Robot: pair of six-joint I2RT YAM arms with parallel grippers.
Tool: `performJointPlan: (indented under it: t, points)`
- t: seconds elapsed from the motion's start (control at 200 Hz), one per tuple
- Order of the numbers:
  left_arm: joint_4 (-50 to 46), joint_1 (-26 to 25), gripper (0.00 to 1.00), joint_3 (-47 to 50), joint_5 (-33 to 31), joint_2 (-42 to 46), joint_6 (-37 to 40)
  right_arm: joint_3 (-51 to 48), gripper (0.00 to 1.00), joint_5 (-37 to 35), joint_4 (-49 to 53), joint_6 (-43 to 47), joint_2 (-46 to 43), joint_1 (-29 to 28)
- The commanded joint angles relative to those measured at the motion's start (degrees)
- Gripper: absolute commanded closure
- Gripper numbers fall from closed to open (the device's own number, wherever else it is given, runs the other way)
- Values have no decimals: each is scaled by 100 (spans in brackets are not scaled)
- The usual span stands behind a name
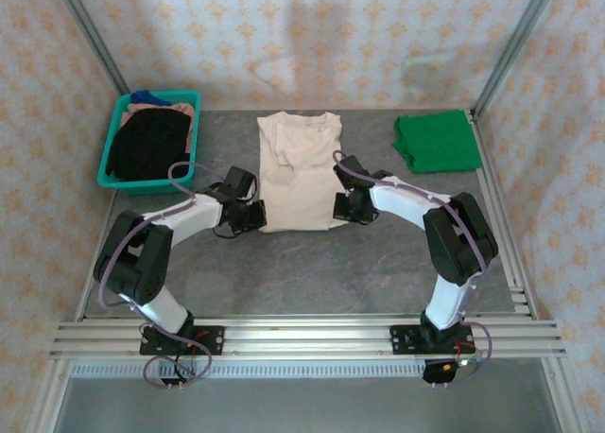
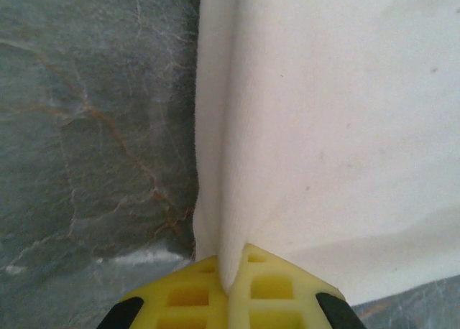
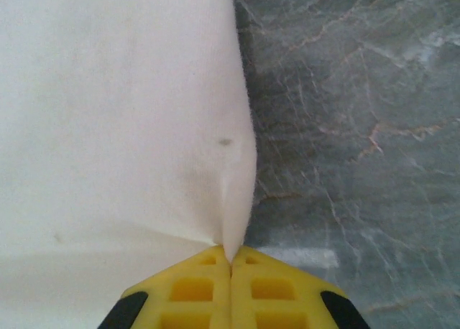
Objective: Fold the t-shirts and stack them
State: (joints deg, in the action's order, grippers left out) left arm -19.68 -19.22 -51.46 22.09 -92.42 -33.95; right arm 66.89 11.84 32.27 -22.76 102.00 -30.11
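Large cream cloth t-shirt (image 1: 298,173): lies flat mid-counter, collar away from the arms, sides apparently already turned in, making a long narrow strip. Judged part-folded; the crosswise fold is not yet made.

Bright green cloth t-shirt (image 1: 435,142): compact folded square at the far right, well apart from the cream one. Looks finished. Nothing is stacked yet.

Left to do, by my reading: bring the cream hem up toward the collar, then set one shirt on the other.

Left claw (image 1: 257,216): at the near-left hem corner, clenched on a ridge of cream cloth (image 2: 330,128); the pinch is plain at the wrist (image 2: 231,271).

Right claw (image 1: 340,206): at the near-right hem corner, likewise clamped on a peak of the cloth (image 3: 108,113), tips together (image 3: 230,261).

Grey marbled counter (image 1: 302,263) is bare nearside of the hem. Teal plastic basket (image 1: 112,173) at far left holds dark clothes (image 1: 146,145), untouched.
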Motion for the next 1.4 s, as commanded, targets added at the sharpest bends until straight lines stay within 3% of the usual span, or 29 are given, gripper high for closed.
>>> performJointPlan:
  t: [0.0,0.425,0.561,0.886,0.926,0.996,1.071,1.161,1.266,1.396]
  points:
    - [-352,60,100,359,-168,241,146,-40,100,-158,648,328,-239,58]
    - [-511,33,100,725,-614,725,178,-397,100,28,323,524,-465,20]
    - [-556,33,100,789,-730,715,257,-693,100,-376,171,640,-635,22]
    - [-608,58,100,793,-797,614,529,-1176,100,-543,-19,624,-676,22]
    - [-582,42,100,805,-713,607,556,-1202,94,-420,-47,608,-730,14]
    - [-547,42,74,846,-601,648,516,-1245,78,-196,-106,530,-867,-38]
    - [-452,42,60,947,-431,822,452,-1294,63,-73,-128,375,-1063,-114]
    - [-363,37,42,1105,-303,1104,363,-1473,59,171,-323,47,-1284,-128]
    - [-277,6,34,1230,-238,1325,125,-1732,53,508,-873,-428,-1430,-267]
    - [-119,6,32,1228,-160,1255,54,-1801,46,481,-1253,-837,-1316,-549]
